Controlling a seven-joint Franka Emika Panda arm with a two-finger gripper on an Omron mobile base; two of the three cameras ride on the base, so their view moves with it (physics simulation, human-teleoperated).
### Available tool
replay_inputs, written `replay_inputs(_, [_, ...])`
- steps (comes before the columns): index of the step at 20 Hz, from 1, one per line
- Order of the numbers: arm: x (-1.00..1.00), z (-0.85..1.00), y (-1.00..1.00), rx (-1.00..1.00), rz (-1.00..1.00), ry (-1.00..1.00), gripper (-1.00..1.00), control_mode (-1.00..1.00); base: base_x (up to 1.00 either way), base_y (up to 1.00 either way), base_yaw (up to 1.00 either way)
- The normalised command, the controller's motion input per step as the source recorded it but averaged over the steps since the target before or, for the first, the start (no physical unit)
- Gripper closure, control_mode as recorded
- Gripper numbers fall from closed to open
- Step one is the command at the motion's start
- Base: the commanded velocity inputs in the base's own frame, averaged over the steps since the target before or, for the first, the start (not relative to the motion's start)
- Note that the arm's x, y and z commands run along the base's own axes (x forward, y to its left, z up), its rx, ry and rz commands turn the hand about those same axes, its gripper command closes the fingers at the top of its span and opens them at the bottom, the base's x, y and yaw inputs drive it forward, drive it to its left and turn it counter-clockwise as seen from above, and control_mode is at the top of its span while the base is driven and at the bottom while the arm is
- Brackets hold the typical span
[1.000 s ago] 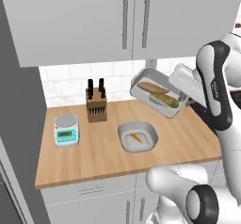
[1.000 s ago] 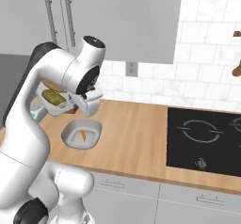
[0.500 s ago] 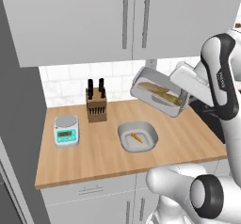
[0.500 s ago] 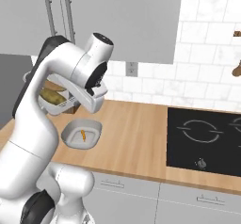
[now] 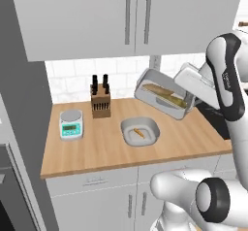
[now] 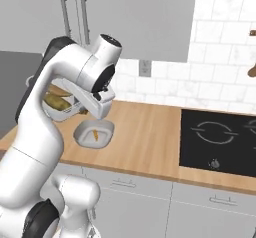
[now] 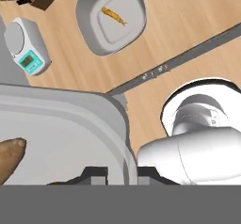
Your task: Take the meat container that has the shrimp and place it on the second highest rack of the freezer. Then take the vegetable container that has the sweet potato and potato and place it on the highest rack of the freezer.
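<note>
My gripper (image 5: 187,102) is shut on the rim of the vegetable container (image 5: 160,98), a small rectangular grey tray held tilted above the counter's back right. The sweet potato and potato (image 5: 162,92) lie inside it as brown and yellowish lumps. In the hand view the gripper (image 7: 123,173) pinches the tray wall (image 7: 70,124), with one brown lump (image 7: 9,157) at the left edge. Below, the meat container (image 5: 127,127) rests on the counter with the small orange shrimp (image 5: 138,132) in it. The right base view shows the held vegetable container (image 6: 59,104) and the meat container (image 6: 106,128). The freezer is out of view.
A knife block (image 5: 100,102) and a kitchen scale (image 5: 71,123) stand on the wooden counter (image 5: 97,150) at the left. White wall cabinets (image 5: 126,16) hang overhead. A black cooktop (image 6: 220,142) lies to the right. A tall grey panel (image 5: 19,104) bounds the counter's left end.
The arm has turned its upper joints a little while the held tray stays lifted in about the same spot. The meat container has not moved.
</note>
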Motion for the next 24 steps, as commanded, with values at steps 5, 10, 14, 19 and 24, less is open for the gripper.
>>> replay_inputs(5, [0.00,0.00,0.00,0.00,0.00,0.00,1.00,1.00,-0.34,0.08,0.21])
replay_inputs(10, [0.00,0.00,0.00,0.00,0.00,0.00,1.00,1.00,0.00,0.13,0.72])
replay_inputs(14, [0.00,0.00,0.00,0.00,0.00,0.00,1.00,1.00,0.00,0.05,0.88])
replay_inputs(19, [0.00,0.00,0.00,0.00,0.00,0.00,1.00,1.00,-0.13,0.07,0.86])
replay_inputs(24, [0.00,0.00,0.00,0.00,0.00,0.00,1.00,1.00,0.04,0.49,0.70])
